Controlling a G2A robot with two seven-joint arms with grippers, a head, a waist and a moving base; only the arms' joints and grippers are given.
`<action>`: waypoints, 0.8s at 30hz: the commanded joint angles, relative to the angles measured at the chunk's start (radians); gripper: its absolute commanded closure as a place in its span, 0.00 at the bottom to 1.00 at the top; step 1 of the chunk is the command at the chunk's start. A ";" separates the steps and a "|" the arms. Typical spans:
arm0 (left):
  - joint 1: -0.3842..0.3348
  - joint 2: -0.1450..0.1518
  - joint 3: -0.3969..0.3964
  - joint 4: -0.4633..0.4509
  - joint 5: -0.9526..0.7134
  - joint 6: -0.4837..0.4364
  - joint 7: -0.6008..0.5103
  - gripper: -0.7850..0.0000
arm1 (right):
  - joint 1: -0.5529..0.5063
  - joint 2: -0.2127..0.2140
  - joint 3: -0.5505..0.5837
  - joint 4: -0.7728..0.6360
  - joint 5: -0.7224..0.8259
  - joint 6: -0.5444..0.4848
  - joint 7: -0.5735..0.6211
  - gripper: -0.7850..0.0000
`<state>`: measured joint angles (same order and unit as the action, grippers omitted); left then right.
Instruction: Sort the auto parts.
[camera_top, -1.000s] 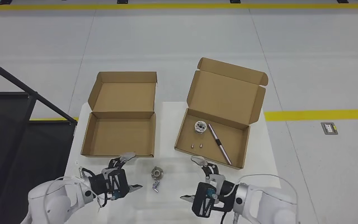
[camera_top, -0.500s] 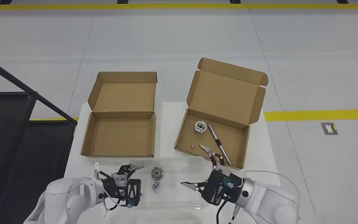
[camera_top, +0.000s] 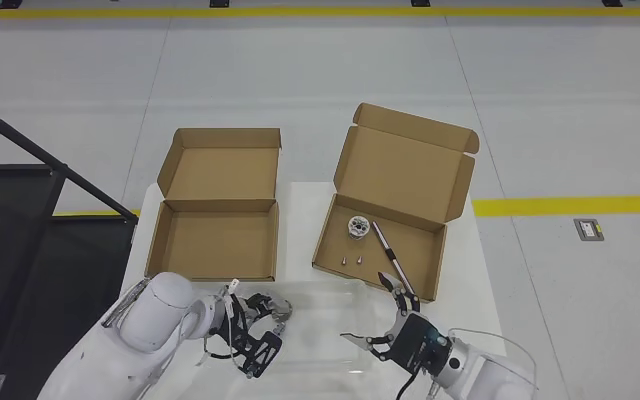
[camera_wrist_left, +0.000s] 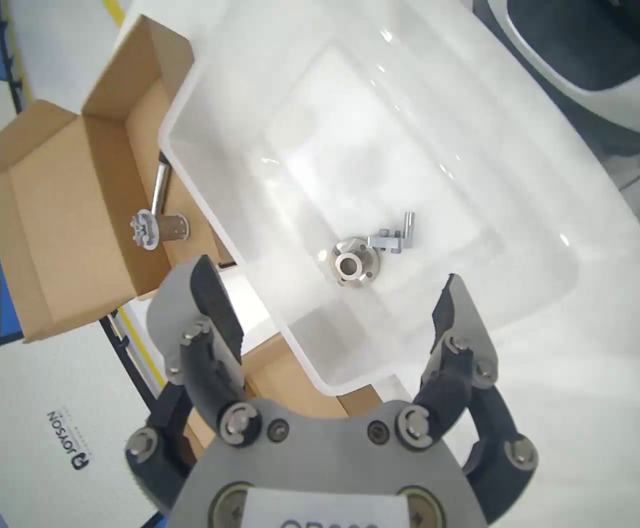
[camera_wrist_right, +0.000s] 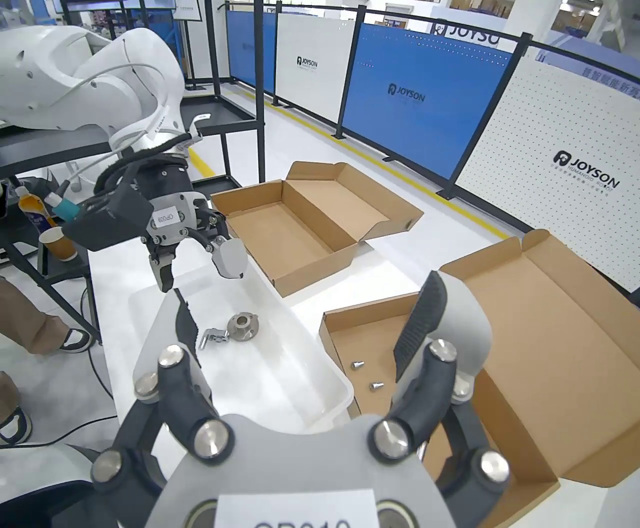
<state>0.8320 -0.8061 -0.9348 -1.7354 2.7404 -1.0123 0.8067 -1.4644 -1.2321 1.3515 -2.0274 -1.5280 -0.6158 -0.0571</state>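
Round metal flange (camera_wrist_left: 355, 262) in clear tray (camera_wrist_left: 350, 125) at near middle of desk, small bracket (camera_wrist_left: 395, 237) just beside. Probably stiff, smooth, slightly heavy; best taken across rim. Left claw (camera_wrist_left: 327, 280) spread above it; right claw (camera_wrist_right: 306, 300) spread too.

Left gripper (camera_wrist_left: 330, 290) swung toward flange (camera_wrist_left: 354, 262), right gripper (camera_wrist_right: 307, 300) seemingly drawn back

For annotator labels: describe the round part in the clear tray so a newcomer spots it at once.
In front of the two open cardboard boxes sits a clear tray holding two metal parts. Pick the round flanged disc with a central bore; the small angular bracket beside it is not round.
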 joint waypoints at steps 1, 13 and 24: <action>-0.086 0.014 0.107 0.021 -0.016 0.000 0.001 0.00 | 0.001 0.000 0.000 -0.001 0.000 0.000 0.001 0.00; -0.261 0.031 0.307 0.068 -0.061 0.000 0.001 0.00 | 0.001 0.000 0.000 -0.001 0.000 0.000 0.001 0.00; -0.333 -0.023 0.411 0.172 -0.133 0.000 -0.082 0.00 | 0.001 0.000 0.000 -0.001 0.000 0.000 0.001 0.00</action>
<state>0.5186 -0.8190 -0.5444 -1.5862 2.6139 -1.0123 0.7388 -1.4639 -1.2322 1.3512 -2.0279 -1.5285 -0.6155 -0.0565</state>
